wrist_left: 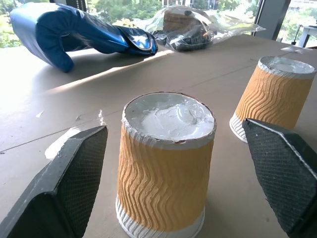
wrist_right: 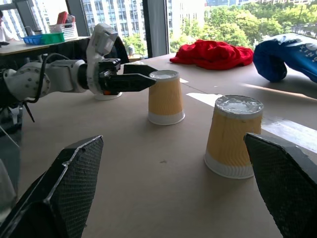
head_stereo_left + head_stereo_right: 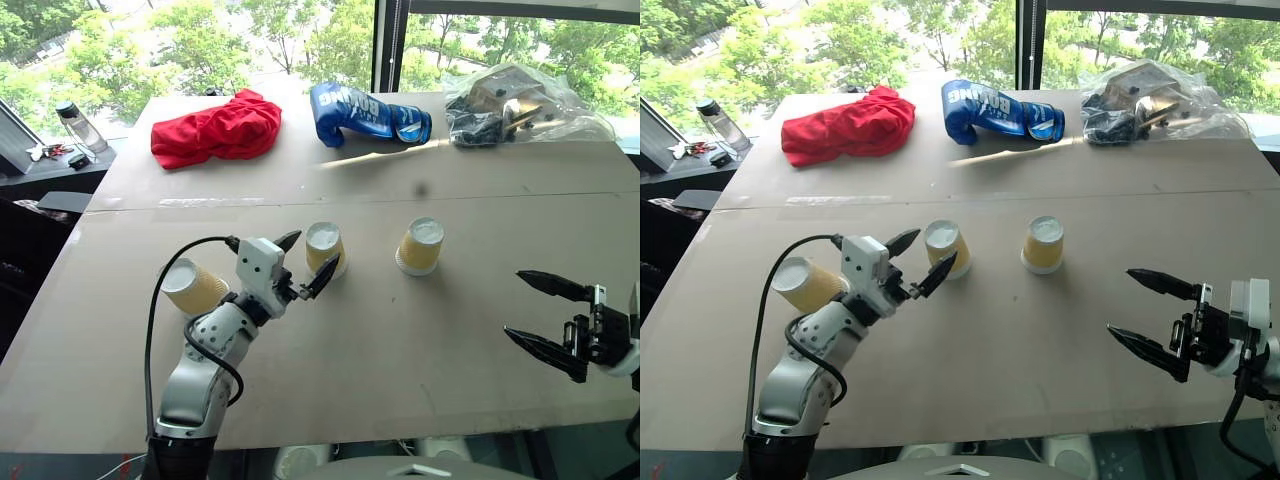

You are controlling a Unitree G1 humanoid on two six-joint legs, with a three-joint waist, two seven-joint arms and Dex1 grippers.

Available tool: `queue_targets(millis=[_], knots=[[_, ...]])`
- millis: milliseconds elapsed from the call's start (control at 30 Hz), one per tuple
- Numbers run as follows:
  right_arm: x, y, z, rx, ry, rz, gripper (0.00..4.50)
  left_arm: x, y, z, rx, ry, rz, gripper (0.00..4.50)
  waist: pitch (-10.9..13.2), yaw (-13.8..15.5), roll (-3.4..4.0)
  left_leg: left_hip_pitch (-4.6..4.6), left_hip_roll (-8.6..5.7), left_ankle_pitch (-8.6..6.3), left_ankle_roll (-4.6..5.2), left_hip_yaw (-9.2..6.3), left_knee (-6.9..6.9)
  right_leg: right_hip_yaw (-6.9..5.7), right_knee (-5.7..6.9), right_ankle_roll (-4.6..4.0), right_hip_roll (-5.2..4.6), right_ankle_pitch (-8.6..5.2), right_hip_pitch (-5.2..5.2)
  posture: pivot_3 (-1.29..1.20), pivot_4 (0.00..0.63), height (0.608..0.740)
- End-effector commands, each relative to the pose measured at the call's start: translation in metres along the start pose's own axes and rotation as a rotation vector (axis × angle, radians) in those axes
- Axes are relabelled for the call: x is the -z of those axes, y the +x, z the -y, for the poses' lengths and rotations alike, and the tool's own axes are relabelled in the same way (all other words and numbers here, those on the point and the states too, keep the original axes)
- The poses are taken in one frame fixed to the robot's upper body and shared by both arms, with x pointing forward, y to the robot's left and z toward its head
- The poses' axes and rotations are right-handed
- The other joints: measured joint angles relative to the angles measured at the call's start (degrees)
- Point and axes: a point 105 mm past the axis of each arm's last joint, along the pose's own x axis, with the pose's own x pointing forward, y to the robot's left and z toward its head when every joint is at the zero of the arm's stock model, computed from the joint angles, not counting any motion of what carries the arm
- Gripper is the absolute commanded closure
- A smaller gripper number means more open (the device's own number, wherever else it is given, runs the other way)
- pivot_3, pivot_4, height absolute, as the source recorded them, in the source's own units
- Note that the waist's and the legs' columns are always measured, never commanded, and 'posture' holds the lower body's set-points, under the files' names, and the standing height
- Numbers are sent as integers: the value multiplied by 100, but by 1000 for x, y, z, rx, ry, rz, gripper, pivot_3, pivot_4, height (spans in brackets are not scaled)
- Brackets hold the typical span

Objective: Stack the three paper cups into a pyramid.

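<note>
Nearest the camera, the left gripper (image 3: 304,265) sits at lower left centre of the head view, its two black fingers spread wide on either side of the middle cup (image 3: 326,249) without touching it. All three paper cups stand upside down on the brown table (image 3: 400,350), white bases up, with yellow-tan ribbed sides and white rims against the surface. None is stacked. The middle cup stands at frame centre; the right cup (image 3: 420,245) stands near it to the right, apart from it; the left cup (image 3: 194,287) stands at centre left, partly hidden behind the left arm and its black cable.

Along the upper edge of the table lie a red cloth (image 3: 216,127) at upper left, a blue boxing glove (image 3: 368,113) at upper centre and a clear plastic bag of dark items (image 3: 520,105) at upper right. A bottle (image 3: 78,124) stands off the table at far upper left.

At lower right, well apart from the cups, the right gripper (image 3: 528,308) hangs above the table with fingers spread wide, holding nothing.
</note>
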Motion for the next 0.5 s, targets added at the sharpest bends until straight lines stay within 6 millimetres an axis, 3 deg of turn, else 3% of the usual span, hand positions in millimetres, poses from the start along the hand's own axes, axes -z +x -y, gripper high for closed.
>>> queue_targets(millis=[33,333,500], knots=[[-13,-4,-6,-16,-46,11,15,-8,8,-4,-55,-4,76,0,0,15,-1,0,0,0,0,0,2,0,0,0,-3,0,0,0,150,737],[-12,-14,-8,21,-64,4,15,2,28,2,-5,28,82,0,-1,76,-3,-2,-3,0,0,-1,5,-5,0,1,-1,1,1,0,150,737],[-11,-13,-5,29,-69,6,0,-4,31,-2,-3,48,113,1540,-1,108,-3,-2,-3,0,0,-1,6,-4,0,1,-2,1,1,0,150,737]])
